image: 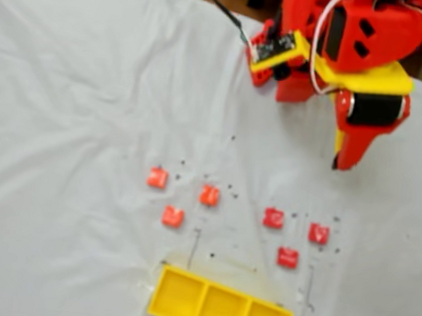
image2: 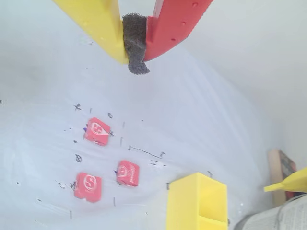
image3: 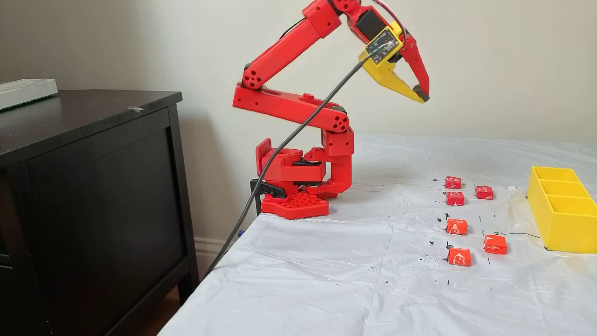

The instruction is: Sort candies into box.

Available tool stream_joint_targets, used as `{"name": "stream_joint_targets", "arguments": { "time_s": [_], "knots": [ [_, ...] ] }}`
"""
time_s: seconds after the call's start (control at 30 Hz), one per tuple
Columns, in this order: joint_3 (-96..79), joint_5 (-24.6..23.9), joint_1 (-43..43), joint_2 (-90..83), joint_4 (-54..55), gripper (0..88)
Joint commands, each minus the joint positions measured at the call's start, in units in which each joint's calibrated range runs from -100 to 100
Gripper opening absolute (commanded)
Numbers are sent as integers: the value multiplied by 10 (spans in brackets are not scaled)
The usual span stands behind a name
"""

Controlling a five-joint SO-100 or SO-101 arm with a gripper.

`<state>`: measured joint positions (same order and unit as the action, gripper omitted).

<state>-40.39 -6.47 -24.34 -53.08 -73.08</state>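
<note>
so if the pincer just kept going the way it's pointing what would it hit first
Probably the white table cover, ahead of the candies. The shut pincer hangs high, angled down and away from the base; nothing shows in its line before the table. Depth is unclear, so the landing spot is a guess.

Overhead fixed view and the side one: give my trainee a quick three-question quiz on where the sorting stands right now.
1. Multiple choice: how many small red wrapped candies lie on the white sheet? A four, B six, C eight.
2. True or false: the long shallow yellow plastic tray with three compartments already holds one of them.
3. Fill in: the red-and-yellow two-finger gripper hangs high above the table, carrying nothing, with its jaws ___.

Key: 1 B. 2 false, all three compartments are bare. 3 shut.
</note>
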Motion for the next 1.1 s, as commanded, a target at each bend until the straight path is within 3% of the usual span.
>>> {"name": "stream_joint_targets", "arguments": {
  "time_s": [0.0, 0.27, 0.57, 1.07],
  "knots": [
    [115, -11, -27, 117, -17, 1],
    [179, -37, -41, 248, 10, 3],
    [189, -40, -42, 318, 46, 177],
    [160, -31, -50, 376, 96, 280]
  ]
}}
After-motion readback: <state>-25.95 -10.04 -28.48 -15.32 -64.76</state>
